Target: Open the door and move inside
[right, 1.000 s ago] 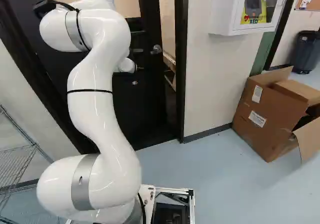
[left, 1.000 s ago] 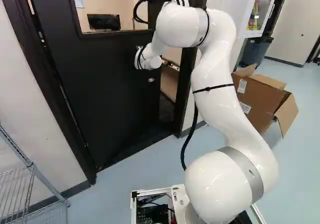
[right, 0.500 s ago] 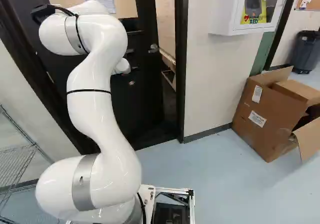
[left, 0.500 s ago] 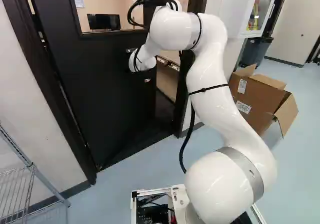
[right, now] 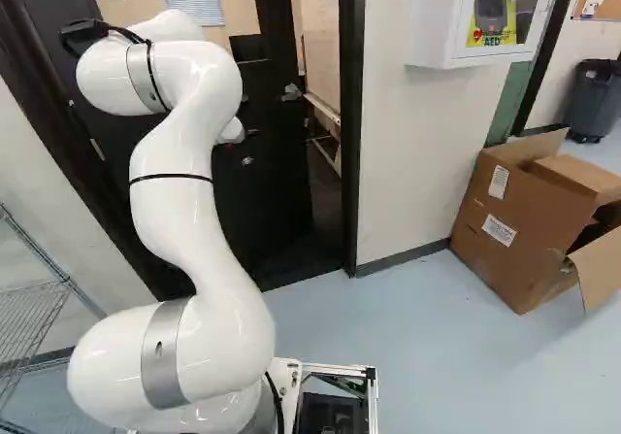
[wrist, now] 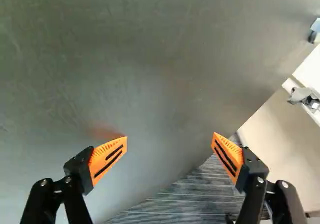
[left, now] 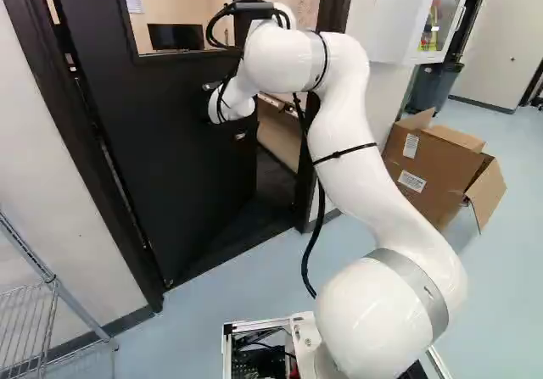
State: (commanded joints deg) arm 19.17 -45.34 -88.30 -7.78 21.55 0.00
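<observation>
Door [left: 178, 133] ajar, swung into the room within the frame [right: 351, 162]. Compared with 1.0 s ago, it has turned further inward: the gap between its free edge and the frame is wider, and handle [right: 292, 92] and lock [left: 240, 136] have shifted with it, away from the frame's handle-side post. Base unmoved; box [left: 433, 163] and rack [left: 41, 328] hold their places outside the frame, on opposite sides.

Arm [left: 352, 154] has shifted against its lowest joint: the upper part leans further toward the door, its wrist end now further from that same post.

Gripper [wrist: 170, 139]: fingers spread wide, nothing pinched. Wrist view: door face ahead, its edge slanting past one finger, striped floor [wrist: 185, 199] beyond. Contact with the door: cannot tell.
</observation>
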